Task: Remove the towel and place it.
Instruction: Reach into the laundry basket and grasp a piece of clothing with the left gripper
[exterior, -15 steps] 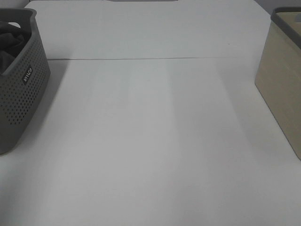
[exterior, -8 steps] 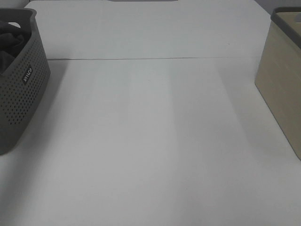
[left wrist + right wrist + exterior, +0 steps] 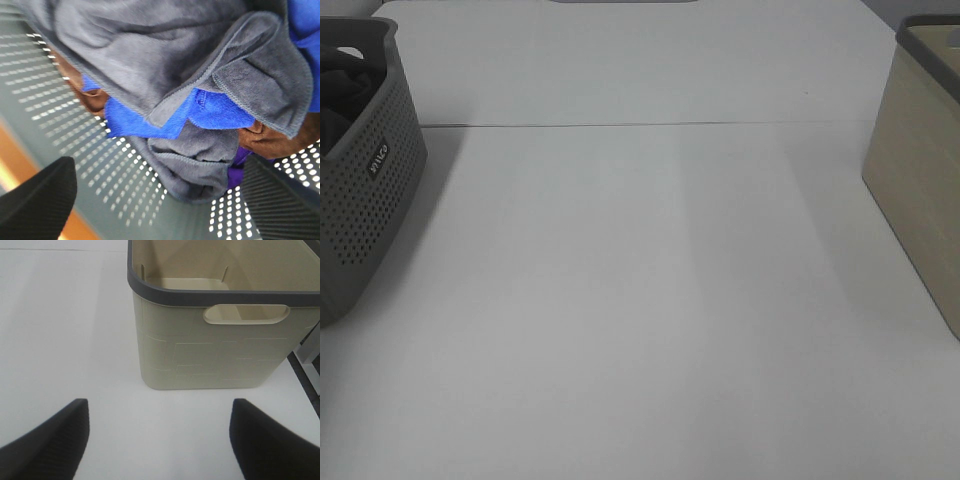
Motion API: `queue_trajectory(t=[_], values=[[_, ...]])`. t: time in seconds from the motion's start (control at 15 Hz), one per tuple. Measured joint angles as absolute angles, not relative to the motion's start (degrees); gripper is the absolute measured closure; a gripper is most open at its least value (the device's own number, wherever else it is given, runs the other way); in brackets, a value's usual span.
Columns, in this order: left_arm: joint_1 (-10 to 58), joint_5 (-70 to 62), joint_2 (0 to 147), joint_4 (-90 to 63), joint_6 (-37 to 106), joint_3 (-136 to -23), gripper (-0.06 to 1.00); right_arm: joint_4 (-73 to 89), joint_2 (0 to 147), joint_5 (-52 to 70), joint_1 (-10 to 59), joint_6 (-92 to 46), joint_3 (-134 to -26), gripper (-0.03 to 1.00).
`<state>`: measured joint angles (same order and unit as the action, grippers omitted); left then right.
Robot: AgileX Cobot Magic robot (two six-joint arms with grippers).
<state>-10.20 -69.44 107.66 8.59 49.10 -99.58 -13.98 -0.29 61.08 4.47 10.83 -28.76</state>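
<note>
In the left wrist view the dark charcoal-grey towel (image 3: 150, 60) lies crumpled with a hemmed edge inside the grey perforated basket (image 3: 100, 165), on top of a blue cloth (image 3: 200, 112) and a brown cloth (image 3: 270, 142). My left gripper (image 3: 160, 210) is open and empty, a little above the pile, one finger on each side. My right gripper (image 3: 160, 445) is open and empty above the white table, facing the beige basket (image 3: 220, 355), which looks empty. Neither gripper shows in the exterior high view.
In the exterior high view the grey basket (image 3: 365, 200) stands at the table's left edge with dark cloth (image 3: 335, 85) inside. The beige basket (image 3: 920, 190) stands at the right edge. The white table (image 3: 640, 300) spreads between them.
</note>
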Motion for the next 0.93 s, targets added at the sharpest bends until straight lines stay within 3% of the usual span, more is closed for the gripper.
queue_trajectory(t=[0.73,0.93], values=[[-11.5,-69.6,123.9,4.9,55.1,-103.8,0.11,-14.0,-0.3,61.1,4.5,10.8,-28.8,0.21],[-11.5,-69.6,124.5,4.4,54.0,-105.1,0.25,-14.0,-0.3,61.1,4.5,10.8,-28.8,0.21]])
